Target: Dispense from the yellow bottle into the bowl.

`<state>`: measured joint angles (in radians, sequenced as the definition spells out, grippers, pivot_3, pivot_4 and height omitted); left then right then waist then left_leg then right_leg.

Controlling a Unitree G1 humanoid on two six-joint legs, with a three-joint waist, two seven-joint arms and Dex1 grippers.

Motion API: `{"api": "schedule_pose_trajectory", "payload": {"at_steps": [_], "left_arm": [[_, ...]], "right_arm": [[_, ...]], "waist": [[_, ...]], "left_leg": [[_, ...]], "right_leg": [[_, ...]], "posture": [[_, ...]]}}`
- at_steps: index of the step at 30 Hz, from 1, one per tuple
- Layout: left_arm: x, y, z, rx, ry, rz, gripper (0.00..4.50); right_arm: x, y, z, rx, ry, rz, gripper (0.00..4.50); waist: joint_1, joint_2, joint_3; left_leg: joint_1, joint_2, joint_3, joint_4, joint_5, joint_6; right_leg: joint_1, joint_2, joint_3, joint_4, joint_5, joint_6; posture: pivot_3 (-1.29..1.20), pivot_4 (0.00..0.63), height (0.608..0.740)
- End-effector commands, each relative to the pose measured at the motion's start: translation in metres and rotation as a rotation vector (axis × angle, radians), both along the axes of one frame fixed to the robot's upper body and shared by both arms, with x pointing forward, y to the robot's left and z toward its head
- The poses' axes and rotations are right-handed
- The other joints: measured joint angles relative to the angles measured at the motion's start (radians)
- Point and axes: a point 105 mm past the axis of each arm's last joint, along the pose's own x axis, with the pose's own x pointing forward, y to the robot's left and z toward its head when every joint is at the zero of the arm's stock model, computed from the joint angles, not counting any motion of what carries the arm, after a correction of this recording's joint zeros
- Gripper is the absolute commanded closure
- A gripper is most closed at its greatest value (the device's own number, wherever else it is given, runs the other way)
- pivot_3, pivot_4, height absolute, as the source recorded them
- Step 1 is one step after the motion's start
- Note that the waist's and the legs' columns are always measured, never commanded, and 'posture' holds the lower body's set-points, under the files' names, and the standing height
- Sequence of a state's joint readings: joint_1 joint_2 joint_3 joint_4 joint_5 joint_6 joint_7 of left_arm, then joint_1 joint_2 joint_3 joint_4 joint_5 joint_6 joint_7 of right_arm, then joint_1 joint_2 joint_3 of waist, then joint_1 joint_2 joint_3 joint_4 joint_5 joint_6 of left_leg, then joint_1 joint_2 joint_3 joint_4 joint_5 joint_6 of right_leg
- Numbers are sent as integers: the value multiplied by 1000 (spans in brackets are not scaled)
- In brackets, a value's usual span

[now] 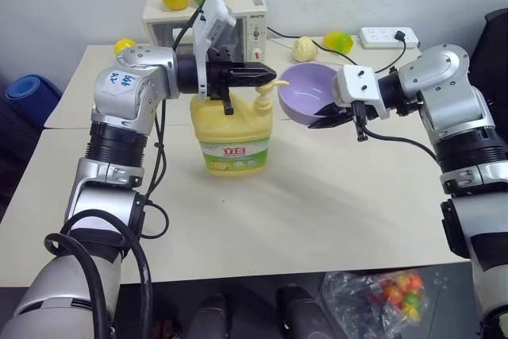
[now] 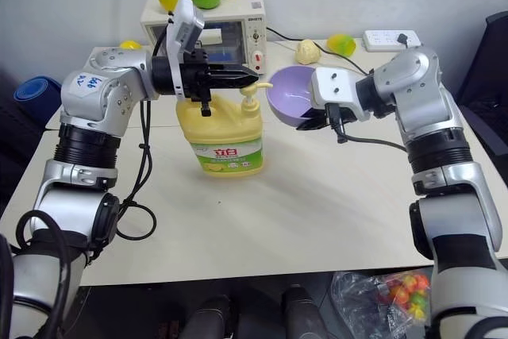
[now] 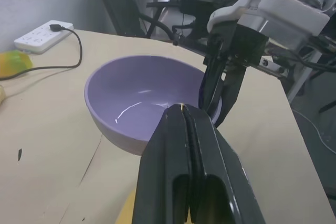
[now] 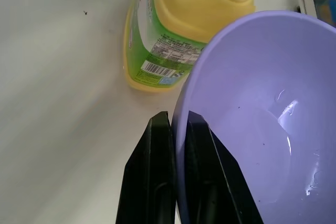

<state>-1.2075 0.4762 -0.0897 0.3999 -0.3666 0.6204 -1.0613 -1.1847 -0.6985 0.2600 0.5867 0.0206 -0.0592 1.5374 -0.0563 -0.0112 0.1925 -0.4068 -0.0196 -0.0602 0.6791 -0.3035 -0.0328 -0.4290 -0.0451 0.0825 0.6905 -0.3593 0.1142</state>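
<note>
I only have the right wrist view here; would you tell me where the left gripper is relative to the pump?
Observer: The left gripper is shut, hovering just above the yellow bottle's pump nozzle.
Operator: Thank you. Is the bowl off the table?
Observer: Yes, the right gripper holds the bowl by its rim, tilted toward the nozzle, above the table.
Operator: Anything behind them?
Observer: A microwave carrying toy fruits.
</note>
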Motion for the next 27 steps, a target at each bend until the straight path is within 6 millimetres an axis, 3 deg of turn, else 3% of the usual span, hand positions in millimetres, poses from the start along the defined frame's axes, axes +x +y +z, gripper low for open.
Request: {"api": "schedule_pose_trajectory", "payload": {"at_steps": [1, 18, 27], "left_arm": [[-3, -4, 2, 24, -40, -6, 4475], [-4, -6, -5, 59, -50, -3, 4475], [0, -4, -19, 101, -22, 31, 4475]], "right_arm": [[-14, -1, 15, -34, -10, 76, 4500], [-27, 1, 20, -94, -19, 128, 4500], [-25, 2, 23, -96, -22, 131, 4500]], "waist": [[0, 0, 0], [3, 0, 0], [4, 0, 0]], "left_leg": [[0, 0, 0, 0, 0, 0], [0, 0, 0, 0, 0, 0], [0, 0, 0, 1, 0, 0]], "right_leg": [[0, 0, 0, 0, 0, 0], [0, 0, 0, 1, 0, 0], [1, 0, 0, 1, 0, 0]], "posture": [[0, 150, 740], [0, 150, 740], [0, 150, 740]]}}
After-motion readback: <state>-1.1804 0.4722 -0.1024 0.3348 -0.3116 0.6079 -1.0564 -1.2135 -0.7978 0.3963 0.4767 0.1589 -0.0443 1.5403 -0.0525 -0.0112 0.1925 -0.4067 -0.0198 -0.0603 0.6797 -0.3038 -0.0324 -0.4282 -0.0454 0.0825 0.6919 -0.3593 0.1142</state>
